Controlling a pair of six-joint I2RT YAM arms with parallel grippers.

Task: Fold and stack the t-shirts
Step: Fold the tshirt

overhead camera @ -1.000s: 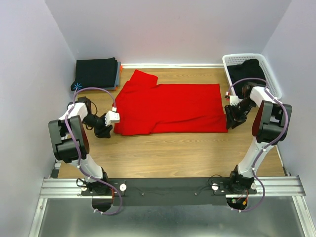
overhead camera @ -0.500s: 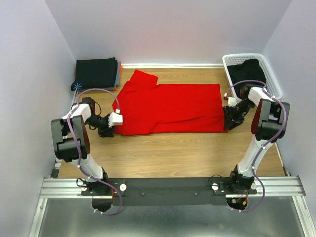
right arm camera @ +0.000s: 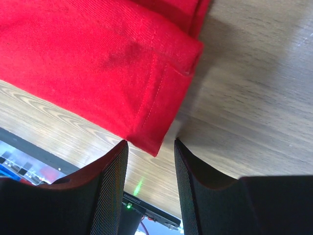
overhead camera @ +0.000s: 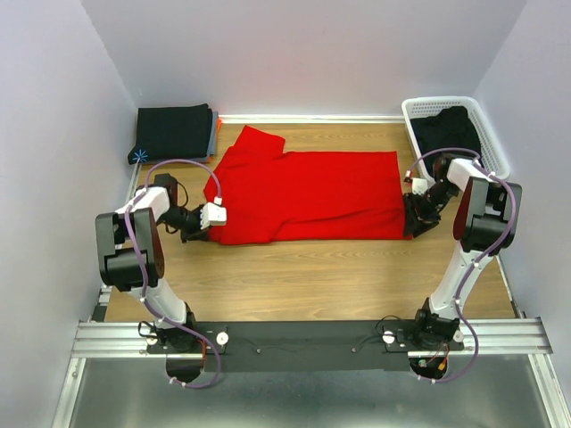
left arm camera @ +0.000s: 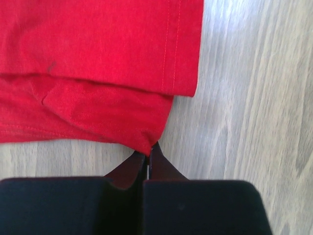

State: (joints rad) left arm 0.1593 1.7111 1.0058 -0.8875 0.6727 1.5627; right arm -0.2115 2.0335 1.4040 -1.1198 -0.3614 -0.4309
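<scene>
A bright red t-shirt (overhead camera: pixel 303 196) lies spread flat across the middle of the wooden table, one sleeve sticking out at the back left. My left gripper (overhead camera: pixel 212 234) is at its near-left corner, and the left wrist view shows the jaws shut on the very tip of the red cloth (left arm camera: pixel 148 148). At the near-right corner, my right gripper (overhead camera: pixel 410 227) is open. The hem corner (right arm camera: pixel 156 142) reaches between its two mesh-faced fingers (right arm camera: pixel 110 186), touching neither. Folded black t-shirts (overhead camera: pixel 174 132) are stacked at the back left.
A white lattice basket (overhead camera: pixel 451 104) stands at the back right with a black shirt (overhead camera: pixel 449 132) inside. Walls close in the table on the left, back and right. Bare wood runs between the shirt's near edge and the arm bases.
My left gripper slid right to the shirt's near-left corner and shut on it. My right gripper edged slightly toward the near-right corner and stayed open.
</scene>
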